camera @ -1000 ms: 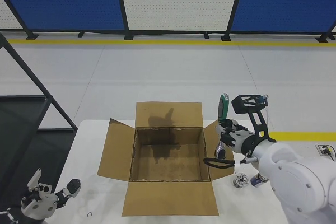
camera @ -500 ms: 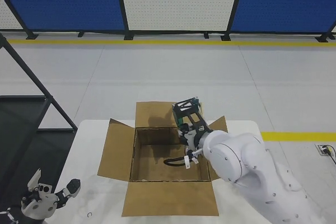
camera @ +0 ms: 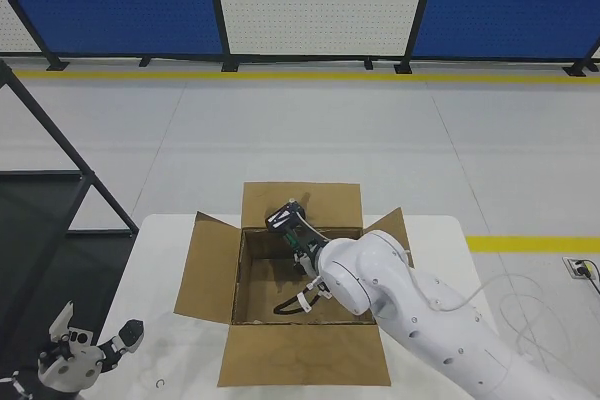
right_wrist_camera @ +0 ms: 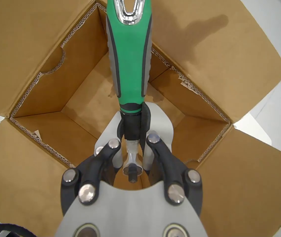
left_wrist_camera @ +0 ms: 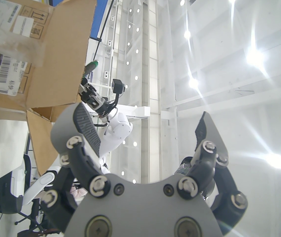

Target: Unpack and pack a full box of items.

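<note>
An open cardboard box (camera: 302,352) stands mid-table with its four flaps (right_wrist_camera: 229,57) spread out. My right gripper (camera: 302,255) hangs over the box's far half. It (right_wrist_camera: 133,122) is shut on the dark neck of a green-handled tool (right_wrist_camera: 129,50), whose handle points up and away from the box's brown floor. My left gripper (camera: 97,325) sits at the table's near left corner, well clear of the box. Its jaws (left_wrist_camera: 143,122) are open and tilted upward with nothing between them. Past a box flap (left_wrist_camera: 44,57), the green tool (left_wrist_camera: 91,66) shows far off.
The white table (camera: 150,300) has bare room left of the box. A small ring (camera: 159,382) lies near its front edge. A black metal frame (camera: 40,130) stands beyond the table's left side.
My right arm has swung left from beside the box's right flap to over the box, carrying the green-handled tool. The left gripper has stayed still.
</note>
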You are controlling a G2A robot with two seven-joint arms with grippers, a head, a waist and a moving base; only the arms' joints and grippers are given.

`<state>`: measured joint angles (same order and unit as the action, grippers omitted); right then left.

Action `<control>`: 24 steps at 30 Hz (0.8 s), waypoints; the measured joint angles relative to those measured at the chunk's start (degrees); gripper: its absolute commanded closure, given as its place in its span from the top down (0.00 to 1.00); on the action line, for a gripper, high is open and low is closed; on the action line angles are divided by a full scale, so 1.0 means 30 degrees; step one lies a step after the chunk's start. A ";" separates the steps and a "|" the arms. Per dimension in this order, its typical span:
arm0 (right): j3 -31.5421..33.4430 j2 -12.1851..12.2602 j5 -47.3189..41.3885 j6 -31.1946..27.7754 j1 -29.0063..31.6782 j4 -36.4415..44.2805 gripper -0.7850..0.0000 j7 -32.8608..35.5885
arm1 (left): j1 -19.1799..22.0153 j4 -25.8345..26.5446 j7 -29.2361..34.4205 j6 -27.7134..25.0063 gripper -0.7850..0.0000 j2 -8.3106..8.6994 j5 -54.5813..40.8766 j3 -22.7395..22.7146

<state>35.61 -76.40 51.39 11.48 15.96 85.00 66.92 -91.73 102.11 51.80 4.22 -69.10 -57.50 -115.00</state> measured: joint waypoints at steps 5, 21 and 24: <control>-0.0041 -0.0006 0.0092 -0.0057 0.0084 -0.0025 0.00 -0.0106 | 0.0000 0.0000 0.0000 0.0000 1.00 0.0000 0.0000 0.0000; -0.3838 -0.3437 -0.1829 -0.3356 -0.2404 -0.9111 0.00 -0.0576 | 0.0000 0.0000 0.0000 0.0000 1.00 0.0000 0.0000 0.0000; -0.4274 -0.4221 -0.2423 -0.3829 -0.2681 -1.1163 0.00 -0.0734 | 0.0000 0.0000 0.0000 0.0000 1.00 0.0000 0.0000 0.0000</control>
<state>22.79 -89.07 44.12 -0.01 7.92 51.51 64.72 -91.73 102.11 51.80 4.22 -69.10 -57.50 -115.00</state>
